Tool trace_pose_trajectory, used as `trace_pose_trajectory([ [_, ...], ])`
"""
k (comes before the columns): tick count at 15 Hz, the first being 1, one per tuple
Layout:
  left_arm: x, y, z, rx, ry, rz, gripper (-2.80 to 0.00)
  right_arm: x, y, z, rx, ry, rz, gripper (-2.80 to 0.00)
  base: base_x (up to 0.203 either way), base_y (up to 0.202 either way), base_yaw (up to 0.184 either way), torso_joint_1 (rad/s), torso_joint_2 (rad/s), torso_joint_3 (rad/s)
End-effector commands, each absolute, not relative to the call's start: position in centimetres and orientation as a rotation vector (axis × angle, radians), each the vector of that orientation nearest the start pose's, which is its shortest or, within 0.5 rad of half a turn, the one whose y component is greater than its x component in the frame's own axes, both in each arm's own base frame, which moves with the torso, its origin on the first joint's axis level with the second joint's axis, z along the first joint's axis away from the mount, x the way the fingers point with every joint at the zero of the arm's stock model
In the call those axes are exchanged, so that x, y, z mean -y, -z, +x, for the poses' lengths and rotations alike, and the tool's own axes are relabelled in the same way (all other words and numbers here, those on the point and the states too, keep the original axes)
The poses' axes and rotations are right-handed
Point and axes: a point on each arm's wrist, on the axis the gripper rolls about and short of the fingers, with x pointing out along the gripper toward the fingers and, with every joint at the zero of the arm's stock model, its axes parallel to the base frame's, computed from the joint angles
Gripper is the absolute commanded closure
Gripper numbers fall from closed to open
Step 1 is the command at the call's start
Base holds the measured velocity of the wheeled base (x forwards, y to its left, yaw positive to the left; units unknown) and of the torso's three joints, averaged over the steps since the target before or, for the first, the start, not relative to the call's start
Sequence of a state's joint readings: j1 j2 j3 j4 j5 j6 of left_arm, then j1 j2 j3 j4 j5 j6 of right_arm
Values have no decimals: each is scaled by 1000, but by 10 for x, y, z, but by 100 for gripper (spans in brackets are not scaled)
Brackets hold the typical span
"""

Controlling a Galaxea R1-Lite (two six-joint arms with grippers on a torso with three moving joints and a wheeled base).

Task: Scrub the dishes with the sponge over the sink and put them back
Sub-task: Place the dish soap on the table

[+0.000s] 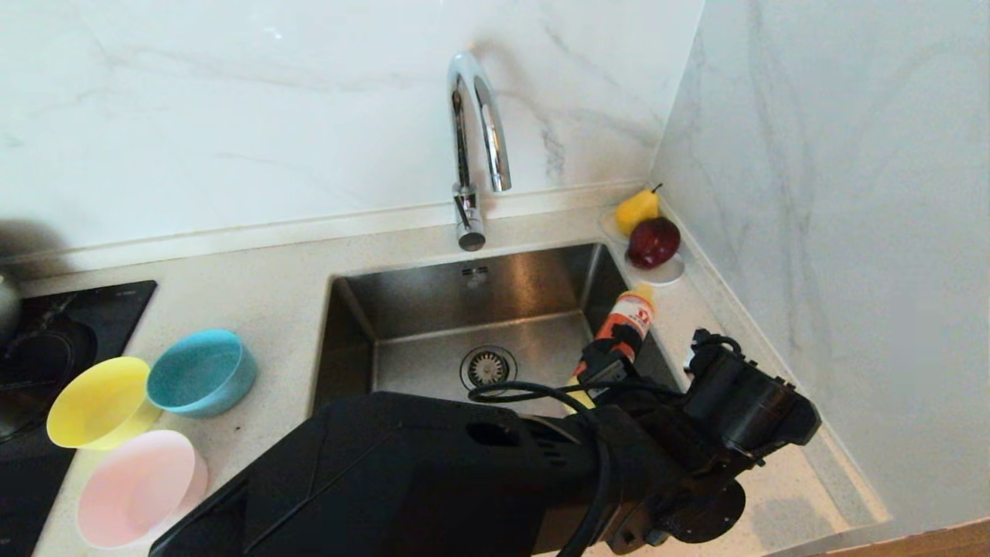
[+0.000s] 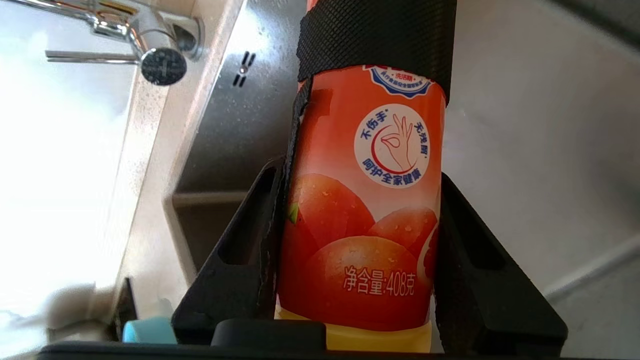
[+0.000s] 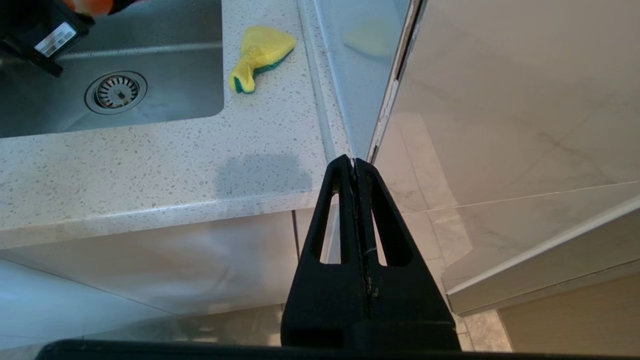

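Observation:
Three dishes stand on the counter left of the sink (image 1: 418,363): a yellow bowl (image 1: 97,402), a light blue bowl (image 1: 203,371) and a pale pink bowl (image 1: 139,487). My left arm reaches across the front to the sink's right side. There my left gripper (image 1: 611,350) (image 2: 360,170) is shut on an orange detergent bottle (image 1: 630,313) (image 2: 365,210), held tilted over the basin's right edge. In the right wrist view the yellow sponge (image 3: 260,55) lies on the counter right of the sink (image 3: 165,90). My arm hides it in the head view. My right gripper (image 3: 354,162) is parked, shut and empty, above the counter's front edge.
A chrome gooseneck tap (image 1: 476,131) rises behind the basin. A white saucer (image 1: 661,272) with a pear and a red apple sits in the back right corner by the wall. A black hob (image 1: 46,348) lies at the far left.

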State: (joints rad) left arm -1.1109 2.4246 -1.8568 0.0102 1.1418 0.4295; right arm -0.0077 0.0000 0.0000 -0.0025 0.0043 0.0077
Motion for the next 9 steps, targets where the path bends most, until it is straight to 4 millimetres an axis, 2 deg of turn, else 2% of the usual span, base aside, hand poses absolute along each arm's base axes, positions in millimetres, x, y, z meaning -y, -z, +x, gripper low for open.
trace_pose_trajectory([
  [1, 429, -125, 234, -251, 18, 942, 0, 0, -76, -23, 2, 3, 8, 0, 0, 0, 0, 0, 0, 0],
  [7, 431, -123, 233, -249, 8, 878, 0, 0, -76, -23, 2, 3, 8, 0, 0, 0, 0, 0, 0, 0],
  [9, 431, -136, 233, -232, 7, 839, 0, 0, -76, -23, 2, 3, 8, 0, 0, 0, 0, 0, 0, 0],
])
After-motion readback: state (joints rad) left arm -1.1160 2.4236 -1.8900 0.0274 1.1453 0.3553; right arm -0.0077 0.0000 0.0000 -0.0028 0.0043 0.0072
